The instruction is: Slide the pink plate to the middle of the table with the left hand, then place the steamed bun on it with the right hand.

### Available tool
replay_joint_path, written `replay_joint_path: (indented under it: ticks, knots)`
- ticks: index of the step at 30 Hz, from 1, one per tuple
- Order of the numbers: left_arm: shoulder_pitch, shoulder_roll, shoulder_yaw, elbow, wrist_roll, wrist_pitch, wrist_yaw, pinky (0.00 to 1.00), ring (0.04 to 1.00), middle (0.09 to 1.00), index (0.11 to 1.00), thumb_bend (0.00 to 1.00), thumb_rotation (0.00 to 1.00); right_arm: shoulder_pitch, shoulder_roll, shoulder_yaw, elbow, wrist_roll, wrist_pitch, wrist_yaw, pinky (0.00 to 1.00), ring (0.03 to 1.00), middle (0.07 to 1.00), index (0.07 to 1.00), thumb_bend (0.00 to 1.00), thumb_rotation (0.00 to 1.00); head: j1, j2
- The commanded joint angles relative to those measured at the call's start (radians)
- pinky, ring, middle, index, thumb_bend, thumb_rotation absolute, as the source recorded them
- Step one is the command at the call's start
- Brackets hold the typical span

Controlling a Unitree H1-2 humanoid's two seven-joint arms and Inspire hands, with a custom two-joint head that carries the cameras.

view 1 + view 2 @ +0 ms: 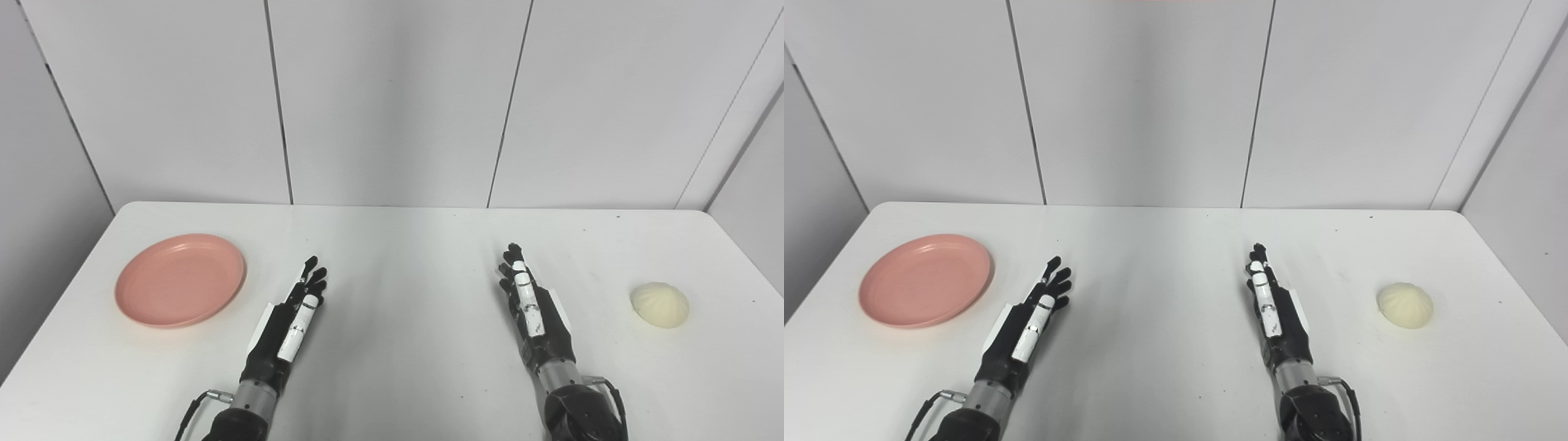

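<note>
So, step: none begun; pink plate [180,280] sits at frame left, steamed bun [660,304] at right.
Hands: left hand [293,323] and right hand [534,312] released, holding nothing.
Next: left hand reaches left to the plate's rim.

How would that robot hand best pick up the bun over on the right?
Probably from above: the steamed bun is a low dome lying flat side down on the table, so the right robot hand should straddle it and pinch its opposite rounded sides.
</note>
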State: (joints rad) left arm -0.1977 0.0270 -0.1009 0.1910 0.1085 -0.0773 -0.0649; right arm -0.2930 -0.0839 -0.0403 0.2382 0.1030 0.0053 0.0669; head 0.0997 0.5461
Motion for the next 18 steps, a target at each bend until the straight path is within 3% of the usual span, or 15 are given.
replay_joint_path:
  ticks: [1, 5, 9, 18]
  knots:
    - [0.067, 0.004, -0.007, 0.085, 0.005, 0.006, 0.002, 0.92, 0.948, 0.96, 0.973, 0.44, 1.0, 0.032, 0.012, 0.015, 0.04, 0.005, 0.03, 0.02, 1.0, 1.0, 1.0, 0.998, 0.22, 1.0, 0.001, 0.001]
    - [0.066, 0.005, -0.007, 0.089, 0.005, 0.0, 0.002, 0.92, 0.948, 0.96, 0.972, 0.44, 1.0, 0.03, 0.013, 0.012, 0.048, 0.007, 0.028, 0.017, 1.0, 0.998, 0.996, 0.991, 0.23, 1.0, 0.001, 0.001]
    - [0.06, 0.001, -0.011, 0.104, 0.012, -0.005, 0.006, 0.92, 0.946, 0.958, 0.972, 0.44, 1.0, 0.027, 0.006, 0.012, 0.052, 0.01, 0.028, 0.023, 1.0, 0.998, 0.997, 0.996, 0.22, 1.0, 0.052, -0.006]
    - [0.027, -0.041, -0.028, 0.193, 0.04, -0.05, 0.038, 0.92, 0.958, 0.97, 0.981, 0.47, 1.0, 0.032, -0.034, 0.0, 0.027, 0.033, 0.046, 0.052, 1.0, 1.0, 1.0, 1.0, 0.18, 1.0, 0.267, -0.058]
